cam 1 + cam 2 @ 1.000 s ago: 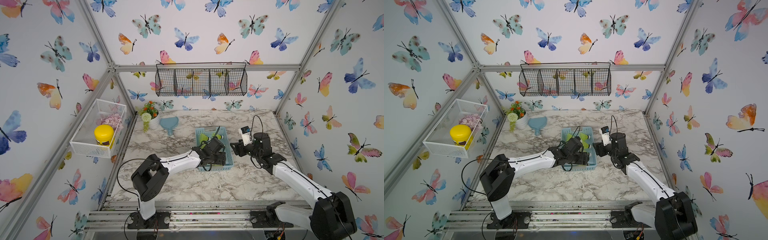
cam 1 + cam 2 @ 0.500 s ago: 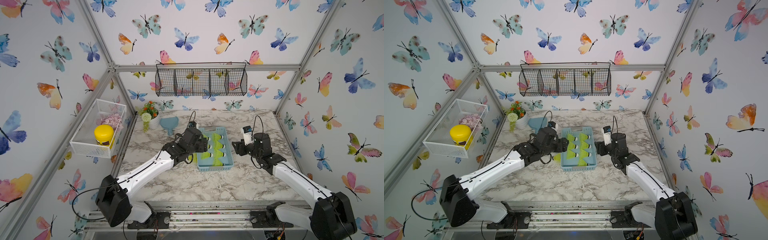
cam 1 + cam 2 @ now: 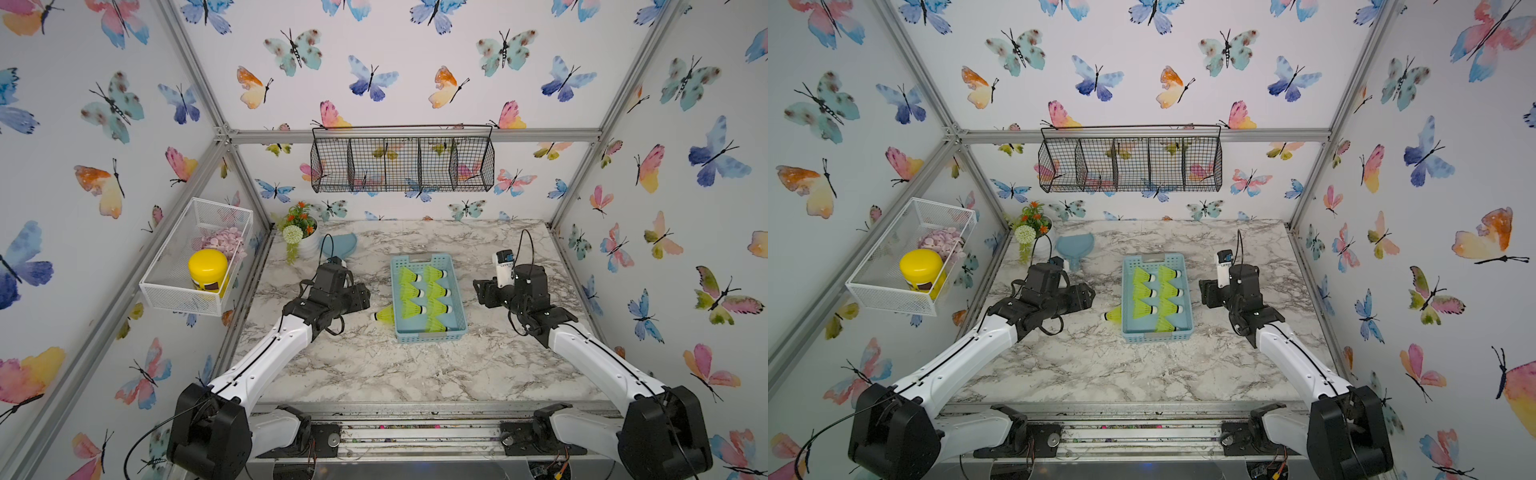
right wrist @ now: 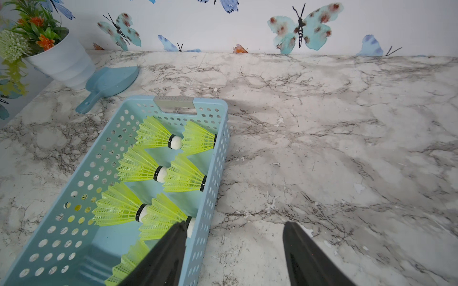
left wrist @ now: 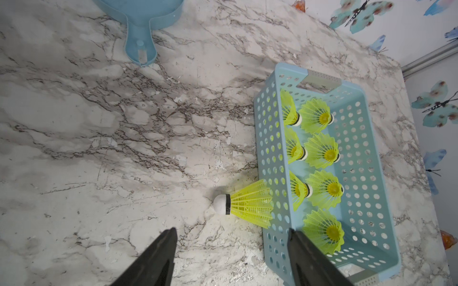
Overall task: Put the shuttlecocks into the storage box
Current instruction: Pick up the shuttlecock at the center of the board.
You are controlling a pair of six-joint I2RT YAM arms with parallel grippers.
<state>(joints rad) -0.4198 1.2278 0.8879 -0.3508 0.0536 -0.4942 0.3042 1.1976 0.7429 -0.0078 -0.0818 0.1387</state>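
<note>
The light blue storage box (image 3: 430, 336) (image 3: 1158, 336) sits mid-table. Several neon yellow-green shuttlecocks (image 3: 409, 293) (image 5: 322, 151) (image 4: 148, 170) lie inside it in two rows. One more shuttlecock (image 3: 384, 316) (image 3: 1113, 316) (image 5: 247, 204) lies on the marble outside, its skirt against the box's left wall and its white tip pointing away. My left gripper (image 3: 365, 297) (image 5: 231, 230) hovers open and empty just left of that one. My right gripper (image 3: 478, 293) (image 4: 236, 224) hangs open and empty by the box's right wall.
A blue scoop (image 3: 338, 245) and a white flower pot (image 3: 305, 237) stand at the back left. A white wire basket (image 3: 166, 286) with a yellow jar hangs on the left wall. A black wire basket (image 3: 403, 162) hangs on the back wall.
My left arm has drawn back from over the box to its left side. The shuttlecock outside the box, hidden under the arm a second ago, is in view. The right gripper has hardly moved.
</note>
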